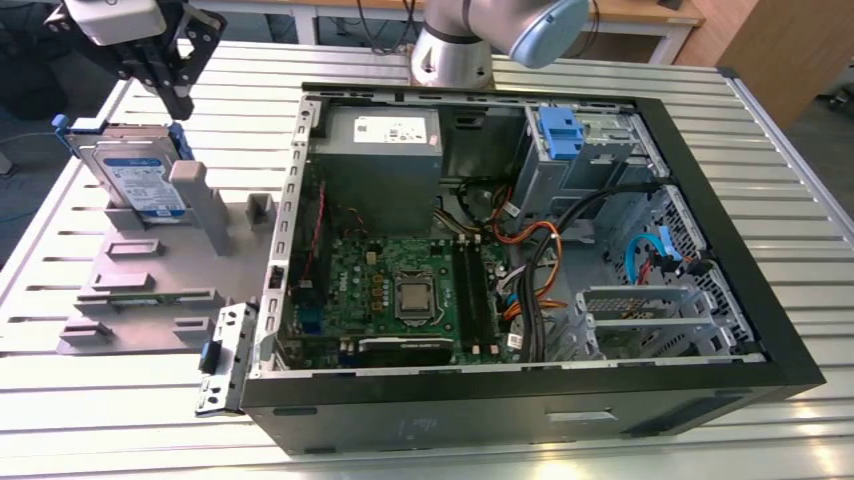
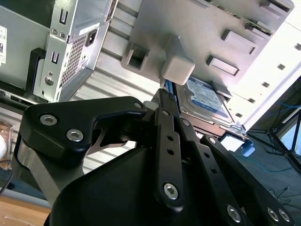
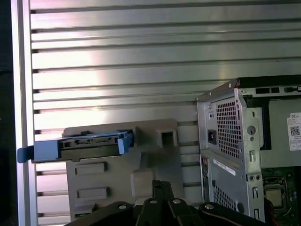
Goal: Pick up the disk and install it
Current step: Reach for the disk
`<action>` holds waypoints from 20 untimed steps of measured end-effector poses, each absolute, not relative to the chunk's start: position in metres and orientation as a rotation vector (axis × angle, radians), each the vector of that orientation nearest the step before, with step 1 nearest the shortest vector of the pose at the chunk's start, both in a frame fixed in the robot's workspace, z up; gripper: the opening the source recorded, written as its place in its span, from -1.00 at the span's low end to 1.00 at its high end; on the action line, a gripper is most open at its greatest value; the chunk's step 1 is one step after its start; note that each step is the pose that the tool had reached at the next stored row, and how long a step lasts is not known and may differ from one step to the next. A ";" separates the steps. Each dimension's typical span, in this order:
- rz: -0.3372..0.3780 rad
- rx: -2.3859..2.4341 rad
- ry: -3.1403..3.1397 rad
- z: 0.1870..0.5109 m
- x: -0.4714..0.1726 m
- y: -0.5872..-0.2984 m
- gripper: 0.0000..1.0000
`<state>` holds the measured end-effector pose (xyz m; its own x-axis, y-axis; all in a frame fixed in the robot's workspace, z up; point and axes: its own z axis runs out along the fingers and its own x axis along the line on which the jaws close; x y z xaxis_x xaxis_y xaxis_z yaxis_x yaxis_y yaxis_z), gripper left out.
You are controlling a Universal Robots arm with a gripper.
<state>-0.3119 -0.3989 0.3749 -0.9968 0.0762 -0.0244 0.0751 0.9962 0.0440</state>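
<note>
The step in hand is, as I judge it, the approach for the pick. The hand [image 1: 178, 104] hangs over the disk [image 1: 134, 172], near it but apart from it, and it holds nothing. Its two fingers are brought together to a narrow point, which is also seen in both wrist views.

The disk is outside the computer, near the exterior view's left edge. It stands on its edge and leans a little in a slot of the grey holder [image 1: 147, 290], which lies on the slatted table [image 1: 120, 440]. In the first wrist view the disk [image 3: 89, 145] shows edge-on, with the blue carrier around it.

For a grasp, I think the fingers would need to be opened first and then lowered on both sides of the disk's upper edge. The holder's posts stand just beside the disk, so there is little room for error.

The open computer case [image 1: 534, 392] contains the grey power supply [image 1: 380, 150], the motherboard [image 1: 400, 290] and several cables. It also contains the metal drive bay [image 1: 594, 155] with a blue bracket [image 1: 558, 130] fixed on it (this bracket is not the disk's carrier). One of the holder's other slots carries a small part that I cannot identify.
</note>
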 end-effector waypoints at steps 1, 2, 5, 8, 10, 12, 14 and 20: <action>0.067 0.118 3.113 0.375 -0.312 -0.399 -0.79; 0.067 0.118 3.113 0.375 -0.313 -0.399 -0.79; 0.067 0.118 3.113 0.375 -0.314 -0.399 -0.79; 0.067 0.118 3.112 0.375 -0.315 -0.399 -0.79; 0.067 0.118 3.113 0.375 -0.316 -0.399 -0.79; 0.067 0.118 3.113 0.375 -0.317 -0.399 -0.79; 0.067 0.118 3.112 0.375 -0.317 -0.399 -0.79; 0.067 0.118 3.112 0.375 -0.319 -0.399 -0.79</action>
<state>-0.3190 -0.3989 0.3749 -0.9968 0.0762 -0.0245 0.0751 0.9962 0.0440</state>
